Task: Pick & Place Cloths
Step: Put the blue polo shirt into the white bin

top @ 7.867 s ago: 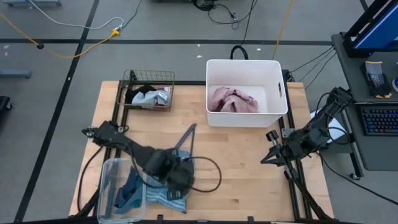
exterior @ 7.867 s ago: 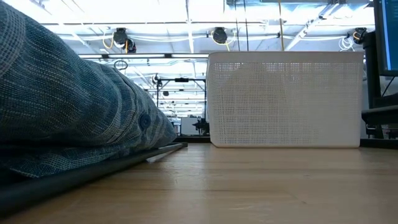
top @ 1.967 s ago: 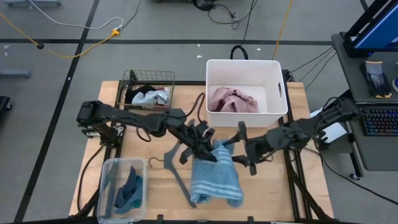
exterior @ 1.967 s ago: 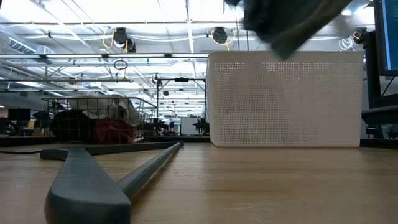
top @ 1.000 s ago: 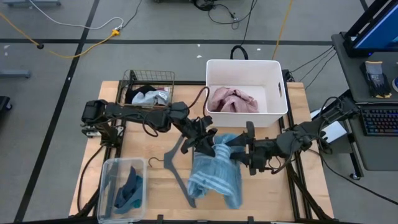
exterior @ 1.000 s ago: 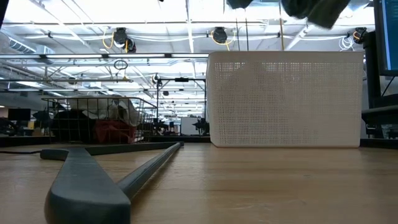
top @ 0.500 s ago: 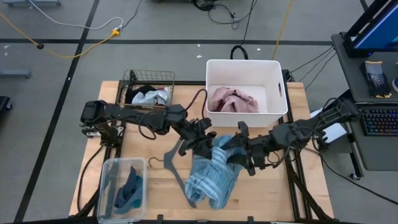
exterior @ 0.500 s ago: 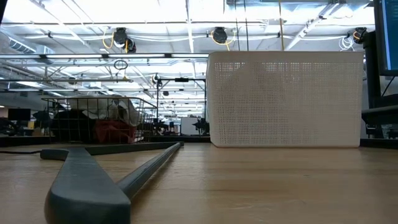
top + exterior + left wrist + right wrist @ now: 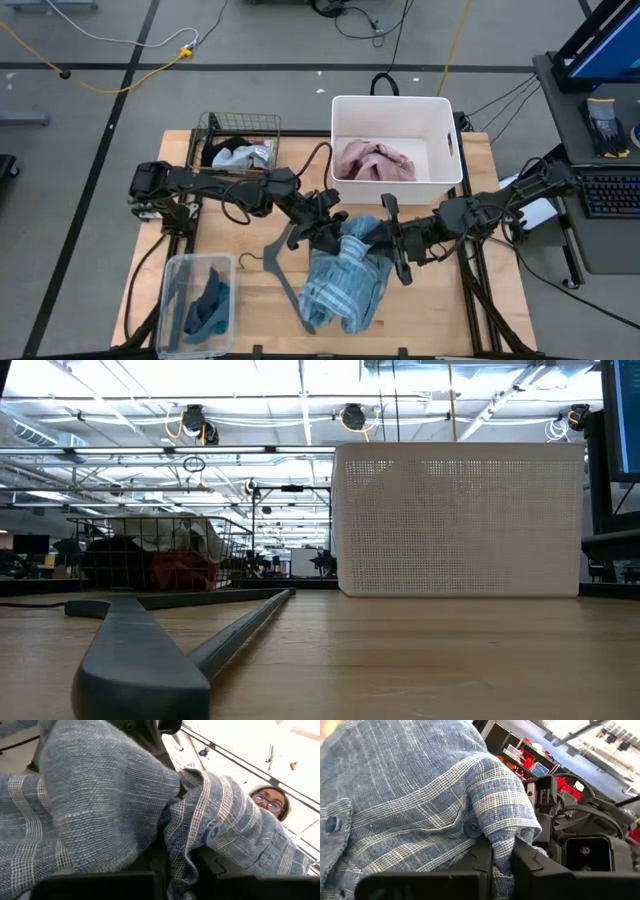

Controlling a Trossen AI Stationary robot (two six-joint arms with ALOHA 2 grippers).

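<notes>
Lifted blue-striped shirt (image 9: pixel 345 275) hangs between tools.

Two dark jointed arms, black cables

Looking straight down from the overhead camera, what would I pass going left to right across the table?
Clear plastic bin holding a teal cloth → grey hanger → blue-striped shirt, held up by the left tool and right tool → white bin's right wall.

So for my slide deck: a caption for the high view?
Both grippers, left and right, hold a blue-striped shirt above the table.
</notes>
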